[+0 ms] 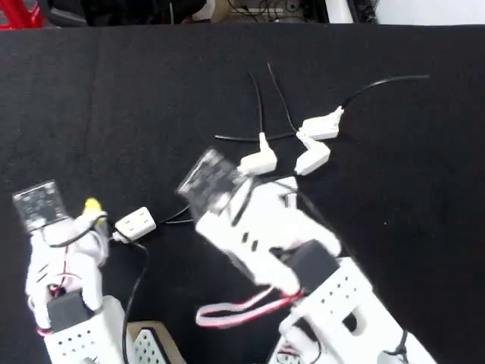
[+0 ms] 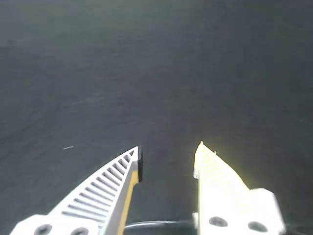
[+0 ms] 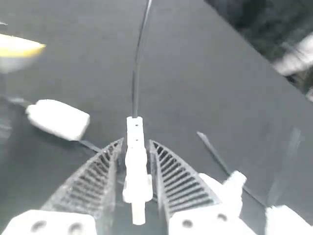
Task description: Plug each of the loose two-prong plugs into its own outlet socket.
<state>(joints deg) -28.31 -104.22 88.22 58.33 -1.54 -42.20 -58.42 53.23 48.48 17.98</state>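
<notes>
Slippage is what you are risking here: your right gripper (image 3: pixel 136 143) is clamping one two-prong plug (image 3: pixel 136 178) by its slim sides with the cord (image 3: pixel 139 63) trailing ahead, so any drag on that cord could be twisting the plug off line once you are carrying it toward the outlet socket (image 1: pixel 136 222). That socket is lying loose on the table (image 1: pixel 91 98) just beside your left gripper (image 2: pixel 168 147) (jaws part-open, gripping nothing), so it may be skidding away under the push.
</notes>
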